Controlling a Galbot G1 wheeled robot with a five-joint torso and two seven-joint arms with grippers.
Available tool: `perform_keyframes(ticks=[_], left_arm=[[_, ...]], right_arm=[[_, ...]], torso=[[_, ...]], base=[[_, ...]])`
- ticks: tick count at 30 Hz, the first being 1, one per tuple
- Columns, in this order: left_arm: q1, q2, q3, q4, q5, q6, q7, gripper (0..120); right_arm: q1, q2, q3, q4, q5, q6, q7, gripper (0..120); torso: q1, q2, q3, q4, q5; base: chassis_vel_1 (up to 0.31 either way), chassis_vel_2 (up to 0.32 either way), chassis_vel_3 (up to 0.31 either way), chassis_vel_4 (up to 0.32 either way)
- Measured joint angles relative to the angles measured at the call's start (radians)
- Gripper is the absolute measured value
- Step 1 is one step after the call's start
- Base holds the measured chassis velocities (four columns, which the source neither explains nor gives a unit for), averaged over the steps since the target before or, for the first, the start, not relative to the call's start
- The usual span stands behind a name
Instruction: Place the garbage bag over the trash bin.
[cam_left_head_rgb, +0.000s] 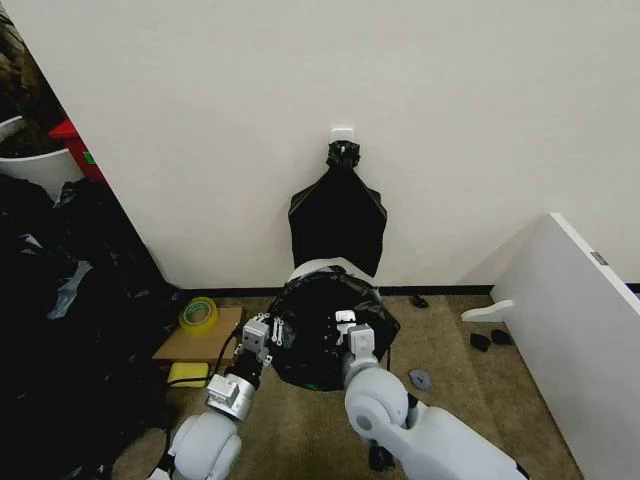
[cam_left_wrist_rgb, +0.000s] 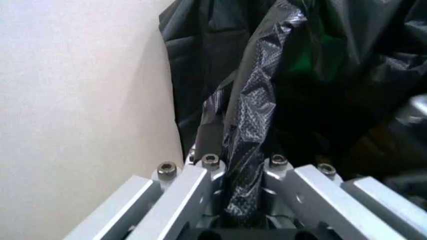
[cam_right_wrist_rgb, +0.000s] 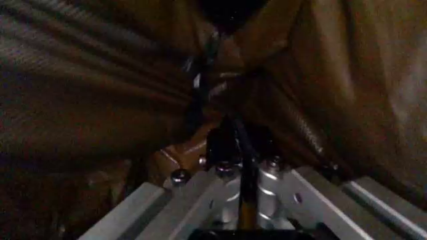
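Garbage bag (cam_left_head_rgb: 325, 335) draped over trash bin (cam_left_head_rgb: 318, 266) against the wall, left gripper (cam_left_head_rgb: 262, 333) jaws clamped on bag folds, right gripper jaws shut and empty inside the bag, tape roll (cam_left_head_rgb: 198, 313) on cardboard nearby left

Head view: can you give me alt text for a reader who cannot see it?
The left gripper holds the black garbage bag draped over the white trash bin by the wall, gripping its left edge; the right gripper is empty inside the bag, near its middle. A flat black bundle hangs above.
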Motion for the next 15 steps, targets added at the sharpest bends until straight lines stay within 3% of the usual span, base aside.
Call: perform_keyframes(ticks=[5,10,13,15], left_arm=[[-0.003,-0.002,-0.006,0.009,0.001,-0.005,0.000,2],[-0.015,-0.001,-0.014,0.028,-0.007,-0.008,-0.001,2],[-0.018,-0.001,-0.013,0.033,-0.008,-0.008,-0.001,2],[-0.019,-0.001,-0.010,0.034,-0.008,-0.009,-0.001,2]], right_arm=[[-0.005,0.000,0.000,-0.027,-0.136,0.103,-0.083,0],[-0.056,-0.036,-0.007,0.038,-0.212,0.205,-0.171,0],[-0.072,-0.048,-0.021,0.082,-0.179,0.198,-0.166,0],[-0.076,-0.051,-0.041,0.130,-0.072,0.124,-0.104,0]], torso=[[0.000,0.000,0.000,0.0001,0.0000],[0.000,0.000,0.000,0.0000,0.0000],[0.000,0.000,0.000,-0.0002,-0.0001],[0.000,0.000,0.000,0.0000,0.0000]], base=[[0.000,0.000,0.000,0.000],[0.000,0.000,0.000,0.000],[0.000,0.000,0.000,0.000],[0.000,0.000,0.000,0.000]])
